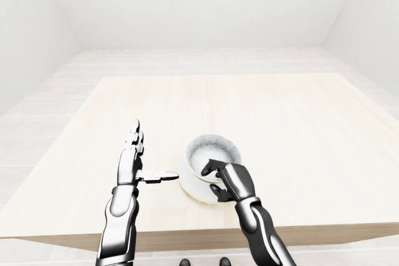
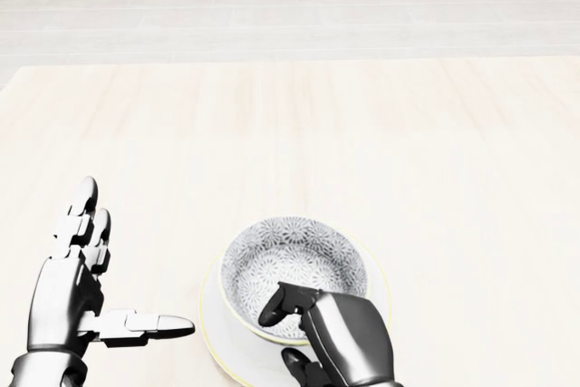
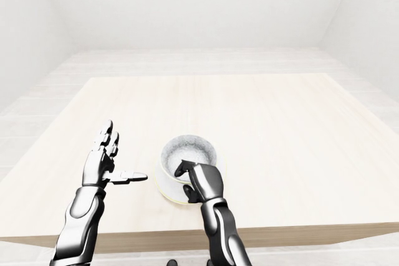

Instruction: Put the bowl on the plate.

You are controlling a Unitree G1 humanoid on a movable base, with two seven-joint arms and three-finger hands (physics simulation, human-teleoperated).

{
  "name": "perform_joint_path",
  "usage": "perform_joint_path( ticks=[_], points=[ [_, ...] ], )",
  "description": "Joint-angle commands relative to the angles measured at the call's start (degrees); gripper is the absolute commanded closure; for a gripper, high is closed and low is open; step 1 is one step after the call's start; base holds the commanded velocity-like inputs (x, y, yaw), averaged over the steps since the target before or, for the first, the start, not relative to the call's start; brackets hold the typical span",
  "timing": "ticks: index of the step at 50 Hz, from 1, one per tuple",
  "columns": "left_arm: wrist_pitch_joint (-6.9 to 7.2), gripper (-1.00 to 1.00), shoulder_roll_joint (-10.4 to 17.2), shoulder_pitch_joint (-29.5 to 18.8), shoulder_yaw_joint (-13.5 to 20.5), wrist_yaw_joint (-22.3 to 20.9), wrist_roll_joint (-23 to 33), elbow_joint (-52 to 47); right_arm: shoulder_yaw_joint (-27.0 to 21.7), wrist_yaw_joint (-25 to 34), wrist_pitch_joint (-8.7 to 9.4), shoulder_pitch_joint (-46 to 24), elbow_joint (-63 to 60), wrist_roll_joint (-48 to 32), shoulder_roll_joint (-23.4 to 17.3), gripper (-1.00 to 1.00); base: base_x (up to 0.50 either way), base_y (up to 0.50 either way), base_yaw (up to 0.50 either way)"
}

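Observation:
A white bowl with a grey flower pattern inside (image 2: 294, 260) stands upright on a pale plate with a yellowish rim (image 2: 210, 324), low in the head view. My right hand (image 2: 279, 337) comes in from the bottom edge and is shut on the bowl's near rim, one dark finger (image 2: 276, 301) hooked over it into the bowl and the thumb below on the outside. My left hand (image 2: 122, 269) is open to the left of the plate, fingers pointing up and thumb pointing right, touching nothing.
The plate sits on a wide light wooden table (image 2: 362, 133), close to its lower edge in the left-eye view (image 1: 206, 232). Pale floor and white walls surround the table.

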Motion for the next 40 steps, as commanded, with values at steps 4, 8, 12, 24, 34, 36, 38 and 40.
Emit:
perform_joint_path(
  ticks=[4,8,12,24,34,36,38,40],
  points=[
    [0.06,-1.0,0.1,0.0,0.1,-0.1,-0.2,0.0,0.4,0.4,0.0,0.4,-1.3,-0.4,-0.2,0.16,0.0,0.0,0.0],
    [0.15,-1.0,0.0,0.0,0.1,-0.1,-0.1,-0.2,0.4,0.5,0.0,0.4,-1.5,-0.5,-0.2,0.14,0.0,0.0,0.0],
    [0.25,-1.0,0.0,-0.1,0.2,0.0,-0.2,-0.2,0.4,0.5,0.0,0.5,-1.7,-0.4,-0.2,0.07,0.0,0.0,0.0],
    [0.19,-1.0,0.1,0.0,0.2,-0.2,-0.2,-0.2,0.9,0.9,0.0,0.7,-2.5,-0.9,-0.3,-0.05,0.0,0.0,0.0],
    [0.12,-1.0,0.1,0.1,0.4,-0.2,-0.3,-0.2,1.5,1.5,0.0,1.8,-4.4,-1.5,-0.7,-0.12,0.0,0.0,0.0],
    [0.05,-1.0,0.1,0.1,0.3,-0.1,-0.1,-0.1,1.5,1.9,0.0,2.1,-5.3,-1.9,-0.9,-0.12,0.0,0.0,0.0],
    [0.21,-1.0,0.0,0.0,0.2,-0.1,-0.2,-0.2,1.6,2.4,0.0,2.6,-6.6,-2.2,-1.1,-0.12,0.0,0.0,0.0],
    [0.19,-1.0,0.0,-0.3,0.1,0.0,0.0,0.1,1.7,2.8,0.0,3.0,-7.7,-2.6,-1.4,-0.11,0.0,0.0,0.0]
  ],
)
